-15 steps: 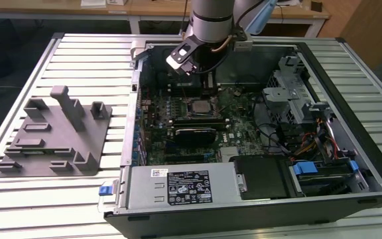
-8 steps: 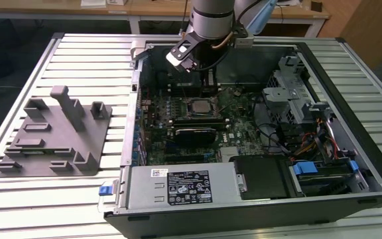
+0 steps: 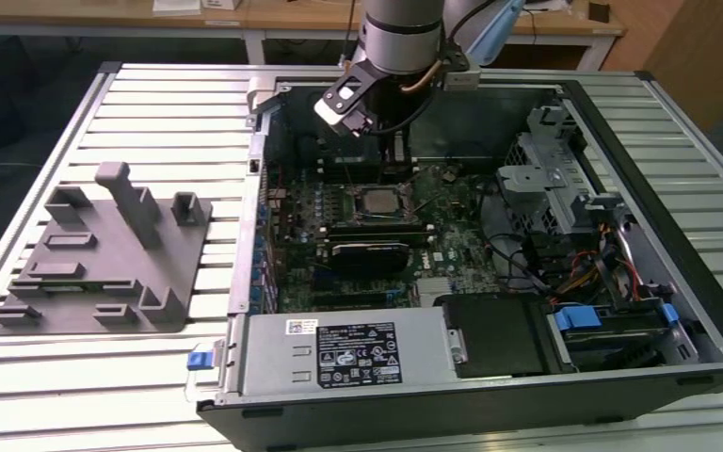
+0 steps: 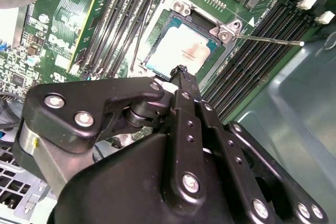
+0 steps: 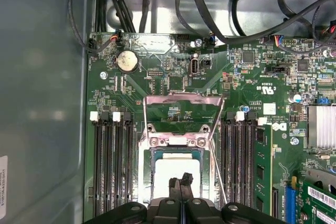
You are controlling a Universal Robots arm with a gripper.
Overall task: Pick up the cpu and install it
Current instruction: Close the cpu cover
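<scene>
The cpu (image 4: 178, 51) is a small silvery square with a pale rim, lying flat in the open socket on the green motherboard (image 5: 173, 85); it also shows as the cpu (image 5: 176, 167) and the cpu (image 3: 369, 201). The socket's metal load plate (image 5: 181, 103) is flipped up and its thin lever (image 4: 268, 40) sticks out to the side. My gripper (image 5: 181, 180) hangs just over the chip's near edge with its two black fingertips pressed together and nothing between them. The same gripper (image 4: 181, 71) tip sits above the chip's rim. In the exterior view the gripper (image 3: 394, 162) reaches down into the case.
The open computer case (image 3: 663, 282) holds memory slots (image 5: 113, 161), black cables (image 5: 210, 19), a drive cage (image 3: 550, 188) and a power supply (image 3: 336, 353). A grey fixture (image 3: 98, 264) stands on the slatted table at the exterior view's left.
</scene>
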